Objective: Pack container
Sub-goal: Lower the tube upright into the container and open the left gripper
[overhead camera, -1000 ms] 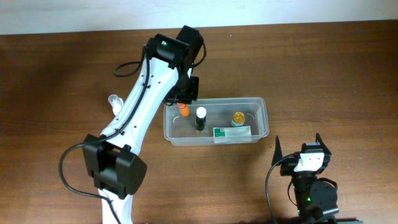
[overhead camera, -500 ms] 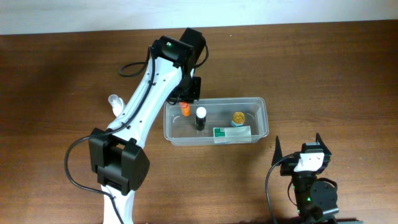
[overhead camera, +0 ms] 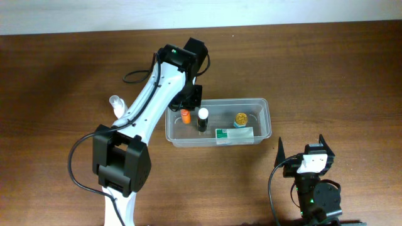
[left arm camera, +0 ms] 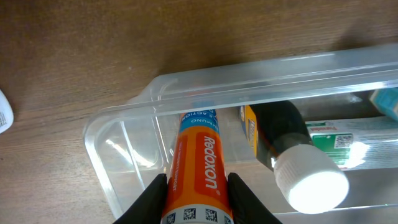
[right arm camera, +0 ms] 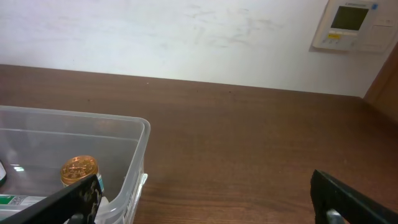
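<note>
The clear plastic container [overhead camera: 264, 107] stands mid-table. It holds a dark bottle with a white cap [overhead camera: 203, 115], a gold-lidded jar [overhead camera: 241, 118] and a green-and-white box [overhead camera: 234, 134]. My left gripper [overhead camera: 186, 108] is shut on an orange Redoxon tube [left arm camera: 198, 163] and holds it inside the container's left end [left arm camera: 106, 155], next to the dark bottle [left arm camera: 298, 162]. My right gripper [overhead camera: 301, 149] is open and empty at the front right, near the container's right end [right arm camera: 134, 162].
A small clear bottle with a white cap [overhead camera: 115, 102] lies on the table left of the container, also at the left edge of the left wrist view [left arm camera: 3, 113]. A wall with a thermostat [right arm camera: 354, 25] stands behind the table.
My left gripper has moved straight down with the orange tube, at the container's left end. The right arm has not moved.
</note>
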Robot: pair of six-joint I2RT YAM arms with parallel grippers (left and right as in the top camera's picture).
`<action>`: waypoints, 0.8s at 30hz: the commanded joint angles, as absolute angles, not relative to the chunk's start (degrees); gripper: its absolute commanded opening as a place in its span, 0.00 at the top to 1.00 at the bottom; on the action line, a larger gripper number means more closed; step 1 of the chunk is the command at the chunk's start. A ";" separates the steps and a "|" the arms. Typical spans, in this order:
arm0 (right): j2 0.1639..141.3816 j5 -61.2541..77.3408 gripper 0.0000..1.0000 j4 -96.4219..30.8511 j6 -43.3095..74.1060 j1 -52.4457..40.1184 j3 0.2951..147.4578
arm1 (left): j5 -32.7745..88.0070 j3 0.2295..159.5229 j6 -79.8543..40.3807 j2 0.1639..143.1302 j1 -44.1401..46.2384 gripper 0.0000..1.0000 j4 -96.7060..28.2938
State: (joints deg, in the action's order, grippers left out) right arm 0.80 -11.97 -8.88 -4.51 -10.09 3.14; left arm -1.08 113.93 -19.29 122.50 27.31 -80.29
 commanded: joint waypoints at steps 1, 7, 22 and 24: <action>0.23 -12.47 0.02 -8.91 -4.25 -9.72 2.66 | -1.98 113.38 -19.88 122.89 27.49 0.87 -80.12; 0.23 -12.47 0.02 -8.93 -4.25 -9.72 2.66 | -2.07 113.38 -19.88 122.89 27.49 0.87 -80.12; 0.23 -12.47 0.02 -8.93 -4.25 -9.72 2.66 | -3.03 113.38 -19.90 122.89 27.49 0.87 -80.12; 0.23 -12.47 0.02 -8.93 -4.25 -9.72 2.66 | -3.03 113.38 -19.90 122.89 27.49 0.87 -80.12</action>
State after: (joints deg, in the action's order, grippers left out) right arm 0.80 -11.97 -8.91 -4.49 -10.09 3.14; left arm -2.00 113.56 -19.29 122.50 27.31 -80.27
